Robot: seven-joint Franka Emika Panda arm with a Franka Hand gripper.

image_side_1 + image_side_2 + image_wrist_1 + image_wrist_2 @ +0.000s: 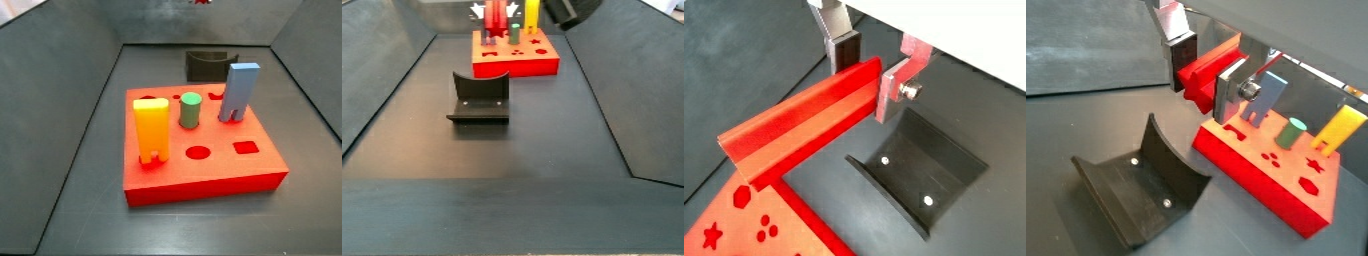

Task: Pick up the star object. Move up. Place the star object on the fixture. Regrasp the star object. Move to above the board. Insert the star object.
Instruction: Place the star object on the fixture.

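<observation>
From my station I see the end effector (871, 68) pinching the star object (798, 125), its silver fingers (895, 80) pressed against the red peg's sides in both wrist views, the peg (1204, 72) jutting out lengthwise from between the pads. The piece is held in the air, apart from everything below. In a side view it shows near the top edge (497, 14), in front of the board (516, 58). The fixture (478, 98) sits bare on the dark floor, near the board. On the board (201, 170) stand a tall orange-yellow peg (151, 129), a green cylinder (191, 109) and a blue-grey peg (239, 91).
</observation>
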